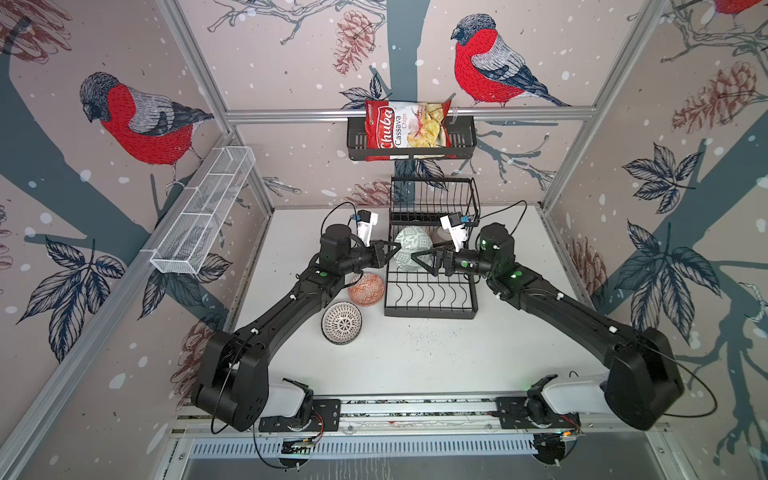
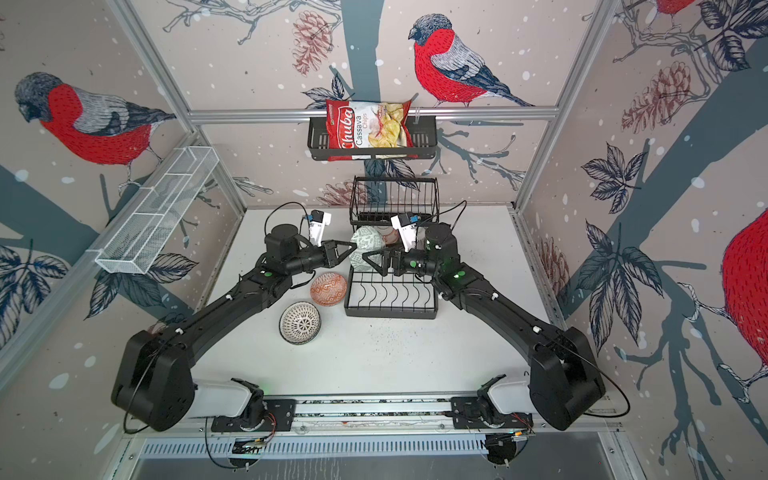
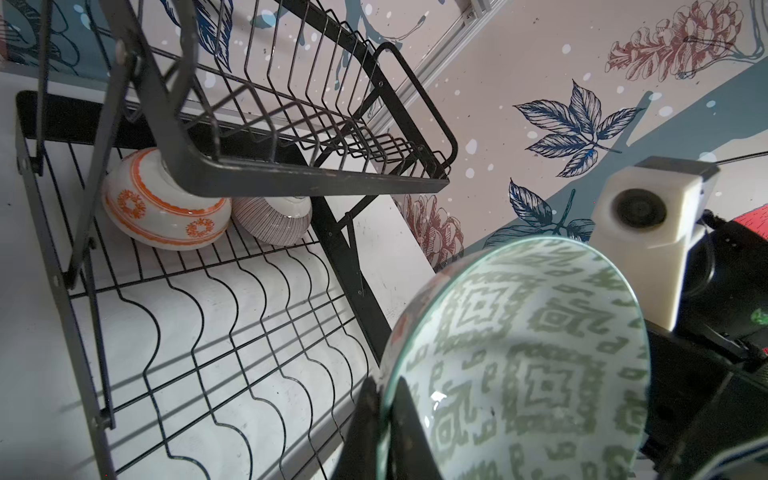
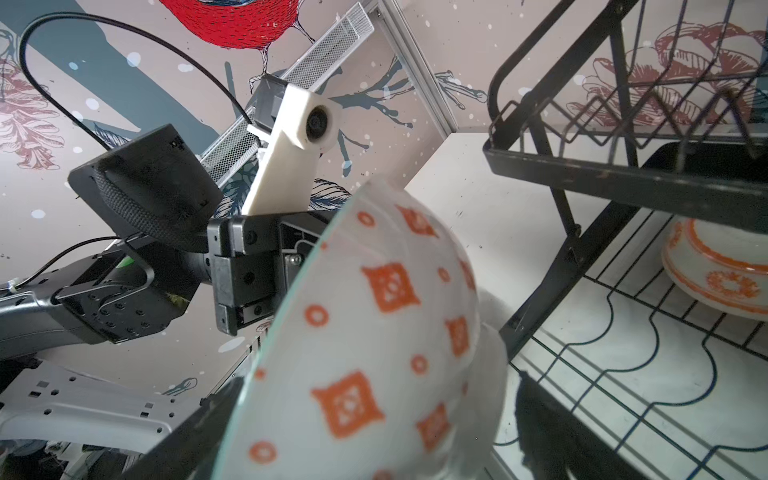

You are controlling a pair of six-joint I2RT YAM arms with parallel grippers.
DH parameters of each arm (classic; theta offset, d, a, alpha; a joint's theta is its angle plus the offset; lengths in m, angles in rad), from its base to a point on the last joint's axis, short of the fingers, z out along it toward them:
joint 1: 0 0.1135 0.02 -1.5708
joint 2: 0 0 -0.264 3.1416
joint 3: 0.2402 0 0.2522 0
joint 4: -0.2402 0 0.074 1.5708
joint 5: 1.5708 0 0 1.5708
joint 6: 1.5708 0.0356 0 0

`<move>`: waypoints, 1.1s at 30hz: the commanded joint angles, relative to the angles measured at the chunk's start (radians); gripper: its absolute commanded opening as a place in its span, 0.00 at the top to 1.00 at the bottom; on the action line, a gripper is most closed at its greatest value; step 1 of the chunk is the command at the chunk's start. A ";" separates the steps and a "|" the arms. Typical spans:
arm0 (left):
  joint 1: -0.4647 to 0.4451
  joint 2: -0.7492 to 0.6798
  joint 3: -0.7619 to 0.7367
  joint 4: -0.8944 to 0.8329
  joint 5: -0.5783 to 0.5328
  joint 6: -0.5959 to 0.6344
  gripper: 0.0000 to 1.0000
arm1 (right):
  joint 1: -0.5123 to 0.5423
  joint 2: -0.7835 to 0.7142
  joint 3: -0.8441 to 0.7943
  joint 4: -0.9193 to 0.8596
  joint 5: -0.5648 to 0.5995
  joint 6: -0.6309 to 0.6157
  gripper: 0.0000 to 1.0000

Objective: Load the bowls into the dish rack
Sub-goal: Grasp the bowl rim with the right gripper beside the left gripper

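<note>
Presently the left gripper (image 1: 395, 250) is clamped shut on the rim of the grey-green bowl (image 1: 411, 245). The bowl is held on edge above the lower tier of the dish rack (image 1: 430, 309), toward the rack's 12 o'clock end. The right gripper (image 1: 420, 259) is spread wide at the bowl's 4 o'clock side. In the right wrist view its fingers (image 4: 540, 424) are seen either side of the bowl's orange-squared outside, not closed on it.

A handover or a shared lowering is judged to be in hand. The left clamp should not be loosened until the right jaws are closed or the bowl is seated between two wavy wires. The upper basket (image 3: 316, 187) should be cleared, as should the upturned orange-ringed bowl (image 3: 166, 212) and pink-lined bowl (image 3: 272, 220) beneath it. An orange bowl (image 1: 365, 289) and a dotted bowl (image 1: 341, 323) lie on the worktop (image 1: 415, 357) at the rack's 8 o'clock.
</note>
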 commanded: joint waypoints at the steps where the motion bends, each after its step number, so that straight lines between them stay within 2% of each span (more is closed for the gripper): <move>1: -0.002 0.001 0.008 0.100 0.024 -0.016 1.00 | 0.002 0.005 0.006 0.056 -0.030 0.016 0.03; 7: -0.004 0.002 0.006 0.119 0.021 -0.019 1.00 | 0.000 0.012 0.005 0.071 -0.042 0.028 0.07; 12: -0.006 0.014 0.008 0.121 0.011 -0.019 1.00 | 0.000 0.012 0.003 0.089 -0.061 0.042 0.14; 19: -0.006 0.049 0.022 0.099 0.006 -0.025 1.00 | -0.001 0.020 0.007 0.107 -0.074 0.059 0.35; 26: -0.011 0.056 0.035 0.041 -0.016 0.001 1.00 | -0.001 0.030 0.014 0.074 -0.034 0.053 0.42; 30: -0.011 0.056 0.033 0.019 -0.031 0.013 0.84 | -0.001 0.032 0.011 0.061 -0.005 0.049 0.47; 33: -0.011 0.058 0.034 0.010 -0.032 0.019 0.77 | -0.001 0.037 0.009 0.058 -0.002 0.050 0.49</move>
